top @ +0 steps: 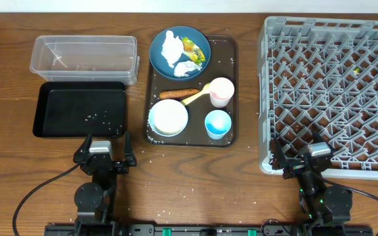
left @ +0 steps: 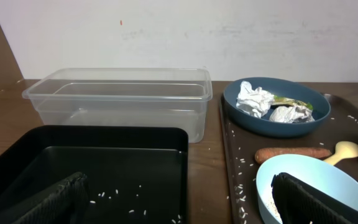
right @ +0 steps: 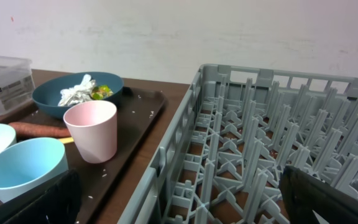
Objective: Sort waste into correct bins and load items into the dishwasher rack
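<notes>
Though the two bins wait by the left edge of the surface [top: 5,177], the job looks barely begun. The clear tub [top: 84,40] at the far left corner and the black tray [top: 64,108] just in front of it hold nothing but a scatter of rice grains [top: 104,118]. The rack [top: 333,85], along the right edge, carries no dishes; a tiny yellowish speck in it is too small to name.

Everything else lies on the brown serving tray [top: 195,134] in the middle of the surface. At its far end the plate [top: 157,58] bears the paper scraps [top: 172,44] and the wrapper [top: 190,46]. The sausage stick [top: 178,94] lies across the tray's middle, just beside the spoon [top: 197,96] and the pink cup [top: 221,92]. The bowl [top: 168,118] and the light blue cup [top: 218,124] stand at the near end. By my reading, all the sorting and all the loading remain.

Counted: two bins, one rack, one plate, one bowl, two cups, one spoon, two paper scraps, one wrapper and one sausage stick. The grains are too many to count, and some lie loose on the serving tray and the surface.

The left claw [top: 105,143] hangs by the near edge in front of the black tray, fingers spread wide and holding nothing. The right claw [top: 297,147], by the rack's near left corner, is likewise spread and empty.
</notes>
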Robot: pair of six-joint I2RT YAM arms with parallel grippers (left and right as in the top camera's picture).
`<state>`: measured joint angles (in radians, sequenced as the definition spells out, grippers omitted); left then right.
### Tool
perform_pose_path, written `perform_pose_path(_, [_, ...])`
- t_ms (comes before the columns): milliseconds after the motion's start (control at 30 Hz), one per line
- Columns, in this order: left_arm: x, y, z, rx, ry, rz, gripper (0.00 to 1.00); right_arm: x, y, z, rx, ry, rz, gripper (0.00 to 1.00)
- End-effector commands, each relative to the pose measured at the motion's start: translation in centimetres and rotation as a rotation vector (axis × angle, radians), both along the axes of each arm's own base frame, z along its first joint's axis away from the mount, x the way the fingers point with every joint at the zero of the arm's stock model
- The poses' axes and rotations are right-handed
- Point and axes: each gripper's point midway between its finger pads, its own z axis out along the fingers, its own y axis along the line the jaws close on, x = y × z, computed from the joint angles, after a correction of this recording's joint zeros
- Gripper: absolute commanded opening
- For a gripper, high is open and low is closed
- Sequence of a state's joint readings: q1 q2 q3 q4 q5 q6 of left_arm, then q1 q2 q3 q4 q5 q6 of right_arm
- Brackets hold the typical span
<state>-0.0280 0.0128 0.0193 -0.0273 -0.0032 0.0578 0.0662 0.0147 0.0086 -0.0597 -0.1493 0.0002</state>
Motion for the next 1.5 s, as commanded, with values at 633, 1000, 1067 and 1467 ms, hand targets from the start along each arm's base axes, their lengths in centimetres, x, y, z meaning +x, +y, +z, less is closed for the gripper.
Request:
perform_pose_path(633, [-0.1,0.3,-1.7,0.019,0.054,0.015,0.96,-0.1,0.5,0.0,0.009,-0.002,0.022,0.99])
perform_pose_path(1000, [-0.1,0.3,-1.7,0.02,0.054,0.015,0.96,-0.1,0.4,0.6,-0.003,-0.028,0.014,0.99])
perform_pose_path(1067, [-0.1,0.3,-1.7,0.02,0.054,0.015,0.96,0.0,0.3,1.3,0.0,-0.057,0.009,0.99])
perform_pose_path(1467, [-0.1,-2.2,2.5,0.005,-0.087,-0.13,0.96,-0.8,1.4,6.0,0.011,-0.233,0.077,0.99])
